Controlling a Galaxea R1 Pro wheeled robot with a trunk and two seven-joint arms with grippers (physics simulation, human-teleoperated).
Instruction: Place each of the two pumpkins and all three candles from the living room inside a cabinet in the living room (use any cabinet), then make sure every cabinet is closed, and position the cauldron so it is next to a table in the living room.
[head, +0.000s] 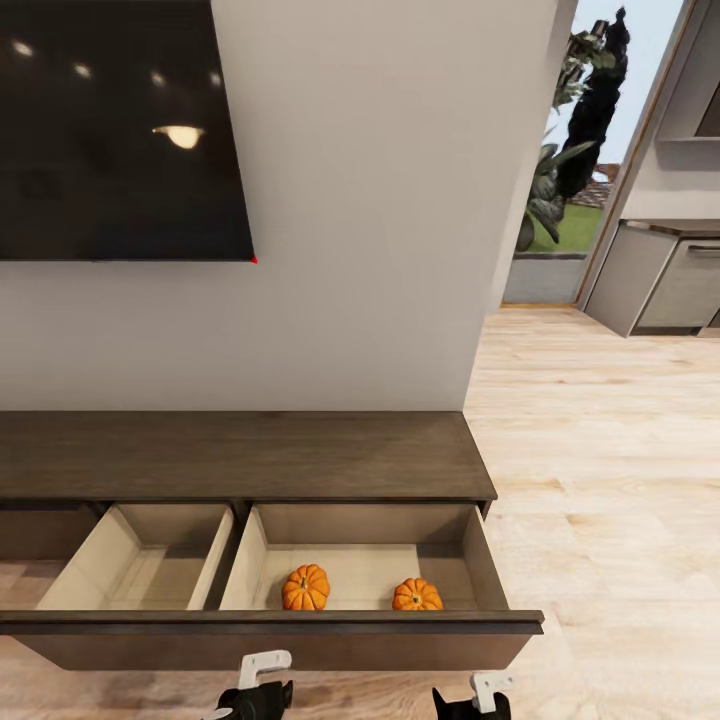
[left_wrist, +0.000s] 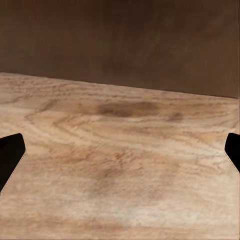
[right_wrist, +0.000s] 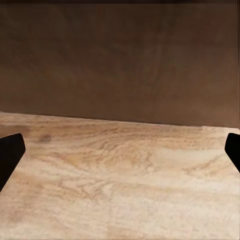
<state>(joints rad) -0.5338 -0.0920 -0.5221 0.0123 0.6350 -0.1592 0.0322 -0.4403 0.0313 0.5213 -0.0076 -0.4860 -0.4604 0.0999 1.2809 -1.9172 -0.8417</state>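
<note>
The cabinet (head: 240, 455) is a long, low dark-brown console against the wall, with its wide drawer (head: 270, 636) pulled out toward me. Two orange pumpkins (head: 306, 588) (head: 417, 595) sit side by side in the drawer's right compartment; the left compartment (head: 150, 560) shows bare beige. Both arms' wrists (head: 255, 690) (head: 475, 695) hang low just in front of the drawer front. My left gripper (left_wrist: 120, 155) and right gripper (right_wrist: 120, 155) are open and empty, facing the floor and the dark drawer front. The candles and cauldron are out of view.
A black TV (head: 110, 130) hangs on the wall above the console. Light wood floor (head: 600, 480) stretches off to the right toward a doorway with plants (head: 575, 150) and grey kitchen units (head: 660, 280).
</note>
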